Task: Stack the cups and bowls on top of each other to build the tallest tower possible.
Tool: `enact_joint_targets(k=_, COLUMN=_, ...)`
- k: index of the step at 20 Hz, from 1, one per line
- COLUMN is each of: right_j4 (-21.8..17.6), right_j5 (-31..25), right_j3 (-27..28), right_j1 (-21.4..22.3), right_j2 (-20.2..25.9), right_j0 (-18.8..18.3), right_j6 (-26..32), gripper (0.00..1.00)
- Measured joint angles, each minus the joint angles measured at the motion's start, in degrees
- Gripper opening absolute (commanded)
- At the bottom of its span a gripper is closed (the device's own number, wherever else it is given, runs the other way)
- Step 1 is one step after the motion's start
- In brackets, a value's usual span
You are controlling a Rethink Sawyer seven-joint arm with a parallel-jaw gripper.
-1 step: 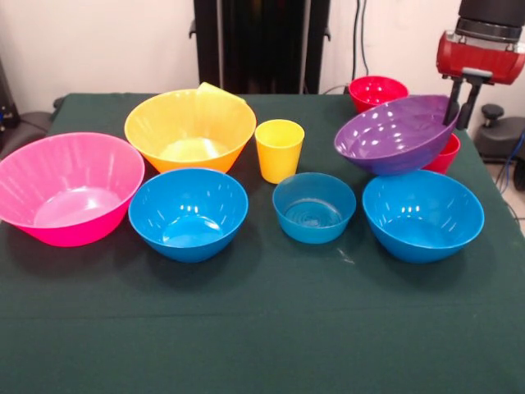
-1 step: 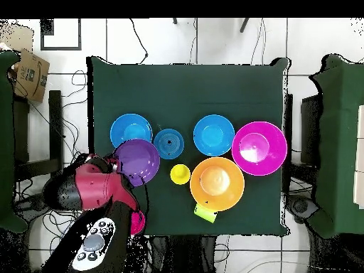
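Purple bowl (image 1: 395, 133) is held tilted and lifted, its rim pinched by gripper (image 1: 462, 104). Every bowl is seen empty. No writing can be read.

Glossy red wrist housing (image 1: 480, 56) up at one o'clock, ribbed black collar above it, two slim black fingers (image 1: 453, 105) below, pale grey button panel (image 2: 94, 244) on the black arm down at seven o'clock overhead
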State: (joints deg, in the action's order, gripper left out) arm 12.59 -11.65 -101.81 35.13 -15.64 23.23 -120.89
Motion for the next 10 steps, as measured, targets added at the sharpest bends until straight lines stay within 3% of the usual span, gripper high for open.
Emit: enact_joint_targets(k=10, right_j4=-0.01, right_j5=0.01, right_j3=-0.01, right_j1=0.08, right_j2=0.61, right_j0=-3.16, right_j6=0.0, gripper=0.0)
